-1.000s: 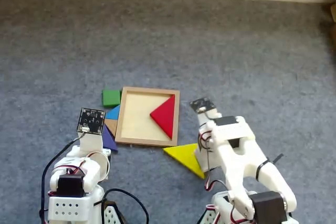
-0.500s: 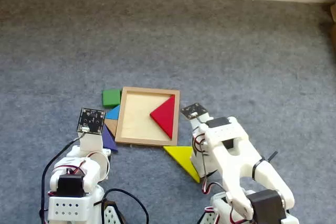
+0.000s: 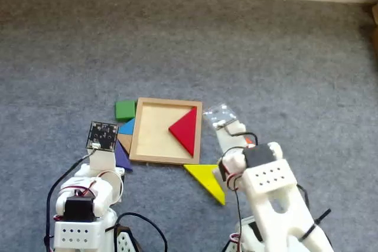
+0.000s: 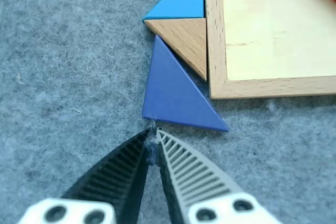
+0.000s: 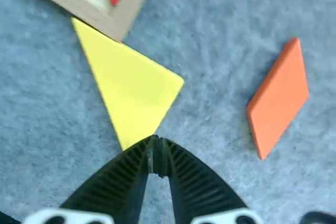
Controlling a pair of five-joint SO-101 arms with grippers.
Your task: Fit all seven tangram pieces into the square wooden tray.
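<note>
Left wrist view, left gripper: fingers pressed together and holding nothing. The tips sit on the grey carpet, just at a corner of the dark blue triangle.
Left wrist view, loose pieces: the dark blue triangle, a plain wood triangle and a light blue triangle lie in a row, with both the wood and light blue triangles against the tray's outer left wall.
High view, green square: on the carpet, beside the tray's far left corner.
High view, square wooden tray: flat on the carpet between the two arms. The red triangle is the one piece inside, against the right wall.
High view, yellow triangle: outside the tray, one corner touching the tray's near right corner.
Right wrist view, right gripper: fingers closed with nothing between them, tips at a corner of the yellow triangle.
Right wrist view, orange parallelogram: flat on the carpet, apart from the yellow triangle.
Change: over the last second the right arm has changed pose and now covers less of the yellow triangle. The left arm and the other pieces lie as before, but the yellow triangle has turned slightly.
</note>
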